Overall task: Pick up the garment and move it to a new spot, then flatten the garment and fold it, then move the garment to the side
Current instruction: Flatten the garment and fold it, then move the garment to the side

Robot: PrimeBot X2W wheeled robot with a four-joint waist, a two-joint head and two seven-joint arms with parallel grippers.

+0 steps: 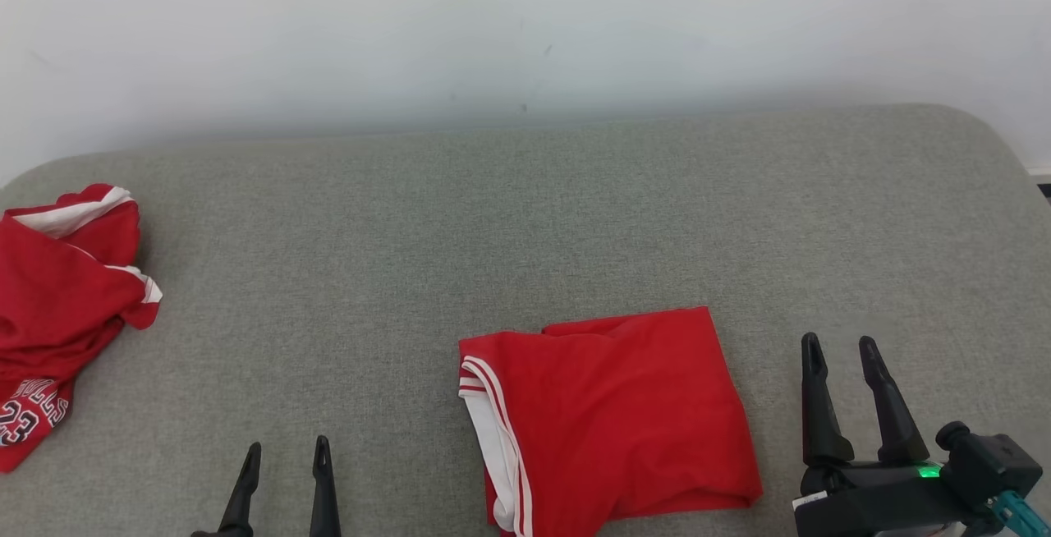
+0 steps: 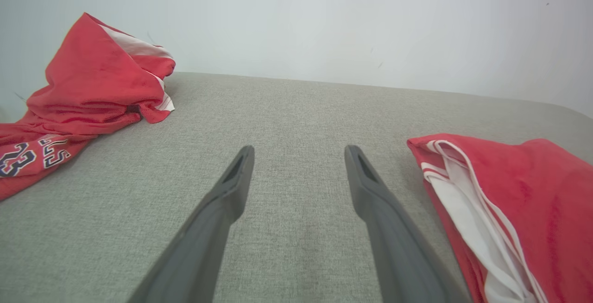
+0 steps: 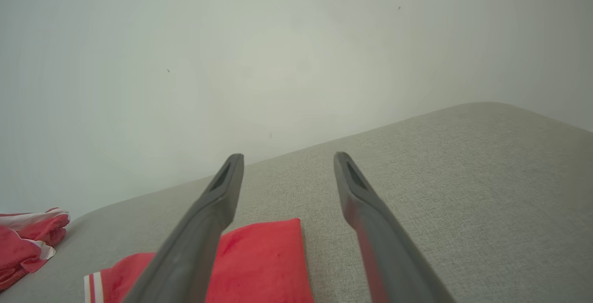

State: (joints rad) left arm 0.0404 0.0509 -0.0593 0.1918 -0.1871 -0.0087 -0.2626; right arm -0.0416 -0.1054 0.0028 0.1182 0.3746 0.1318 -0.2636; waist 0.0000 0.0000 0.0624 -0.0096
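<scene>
Folded red garment [image 1: 612, 414] with white-striped trim lies flat on the grey fabric-topped desk [image 1: 525, 225], near edge, right of centre. Trim edge faces left, white inner layer showing. In the left wrist view the garment [image 2: 533, 201] sits to the right of the fingers; in the right wrist view its far corner [image 3: 264, 256] shows between and below the fingers.

Left end effector [image 1: 287, 445]: released, fingers spread, nothing between them, at the near edge left of the garment and not touching it. Same in its wrist view [image 2: 300, 150], bare desk between the fingers.

Right end effector [image 1: 840, 342]: released, fingers apart, empty, just right of the garment, apart from it. Wrist view [image 3: 288, 156] agrees, tips pointing toward the wall [image 1: 525, 28].

Second red jersey [image 1: 61, 307], crumpled, white trim, "23" print, at the far left edge of the desk, well apart from the folded one. Also seen in the left wrist view [image 2: 92, 90] and the right wrist view [image 3: 23, 243].
</scene>
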